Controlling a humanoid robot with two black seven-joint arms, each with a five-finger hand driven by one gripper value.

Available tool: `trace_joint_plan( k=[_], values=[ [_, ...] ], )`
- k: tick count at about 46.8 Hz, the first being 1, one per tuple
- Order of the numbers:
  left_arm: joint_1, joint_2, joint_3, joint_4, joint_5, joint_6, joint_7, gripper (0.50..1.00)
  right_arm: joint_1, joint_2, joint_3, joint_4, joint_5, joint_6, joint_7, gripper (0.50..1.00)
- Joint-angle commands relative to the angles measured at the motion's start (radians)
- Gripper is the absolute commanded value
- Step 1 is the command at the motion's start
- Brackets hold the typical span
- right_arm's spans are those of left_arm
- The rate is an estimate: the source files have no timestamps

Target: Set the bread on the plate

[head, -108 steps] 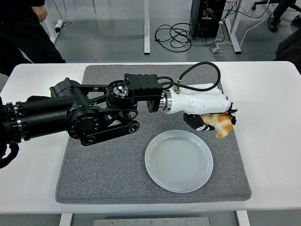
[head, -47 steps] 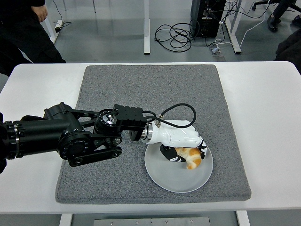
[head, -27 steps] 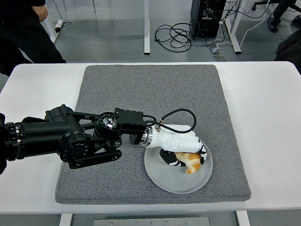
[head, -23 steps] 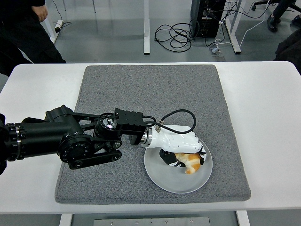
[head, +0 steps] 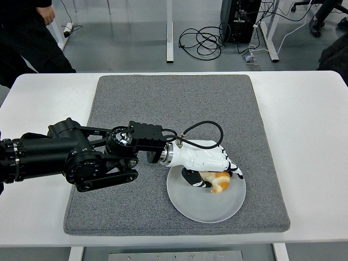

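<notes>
The bread (head: 221,182), a golden-brown roll, is over the right half of the round white plate (head: 202,205), low on or just above its surface. My left hand (head: 210,178), white with dark fingertips, reaches in from the left on the black arm (head: 81,157). Its fingers curl around the bread's top and right side. The plate stands on the grey mat (head: 174,103), at its front right. The hand hides the bread's upper part and the plate's far rim. My right arm is out of view.
The grey mat covers the middle of the white table (head: 310,125). A black cable (head: 202,126) loops up from the wrist. A person in dark clothes (head: 27,32) stands at the back left, beyond the table.
The hand carried the bread from the mat's right side down to the plate. In the last half second the hand and bread shifted slightly up and to the left.
</notes>
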Motion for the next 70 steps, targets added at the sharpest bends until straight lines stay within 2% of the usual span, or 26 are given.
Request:
trace_joint_plan(
  k=[1,16,30,55,70],
  values=[
    [-0.002,0.01,0.001,-0.01,0.0,-0.002,-0.001,0.963,-0.001,0.0,0.0,0.0,0.0,0.0,-0.001,1.0],
    [-0.055,0.094,0.0,-0.108,-0.014,-0.014,-0.001,0.969,-0.001,0.0,0.0,0.0,0.0,0.0,-0.001,1.0],
    [-0.115,0.131,-0.005,-0.141,-0.037,-0.017,-0.001,0.969,-0.001,0.0,0.0,0.0,0.0,0.0,0.001,1.0],
    [-0.396,0.163,-0.011,-0.151,-0.261,-0.023,-0.008,0.969,-0.001,0.0,0.0,0.0,0.0,0.0,0.001,1.0],
    [-0.399,0.194,-0.049,-0.147,-0.322,-0.021,-0.007,0.971,0.001,0.0,0.0,0.0,0.0,0.0,0.001,1.0]
  ],
)
